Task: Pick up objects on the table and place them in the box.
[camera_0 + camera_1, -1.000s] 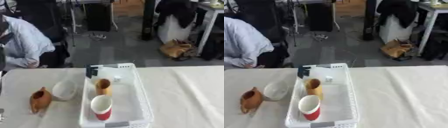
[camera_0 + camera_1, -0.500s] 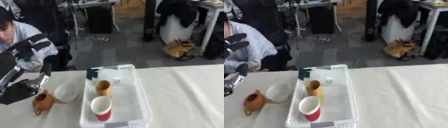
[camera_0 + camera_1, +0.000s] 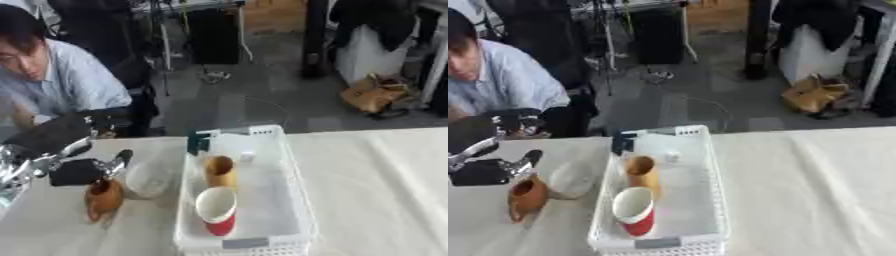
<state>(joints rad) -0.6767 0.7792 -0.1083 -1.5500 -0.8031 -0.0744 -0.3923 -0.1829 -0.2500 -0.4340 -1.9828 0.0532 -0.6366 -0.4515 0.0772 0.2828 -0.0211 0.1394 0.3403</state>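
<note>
Here the left hand [image 3: 80,170] hangs just above a small brown jug-shaped object [image 3: 103,199] standing on the white table [image 3: 376,190] beside a pale bowl [image 3: 147,178], left of the white slatted box [image 3: 289,200]; whether its fingers are spread cannot be told.

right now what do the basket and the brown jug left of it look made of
The white slotted basket looks like moulded plastic: thin perforated walls, matte white. The small brown jug looks like glazed ceramic or wood; its smooth brown surface leaves that open.
</note>
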